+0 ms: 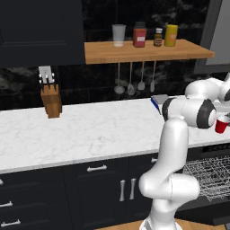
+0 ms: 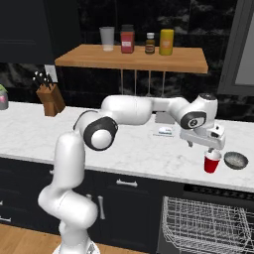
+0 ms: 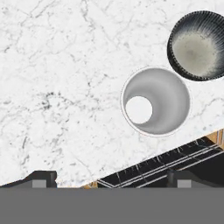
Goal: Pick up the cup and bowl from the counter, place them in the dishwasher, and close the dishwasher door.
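We see the pincer (image 2: 211, 147) spread wide, grasping nothing, poised just above the red cup (image 2: 212, 161). The cup stands upright near the tabletop's (image 2: 149, 149) front edge, beside a dark bowl (image 2: 235, 160), seemingly not touching it.
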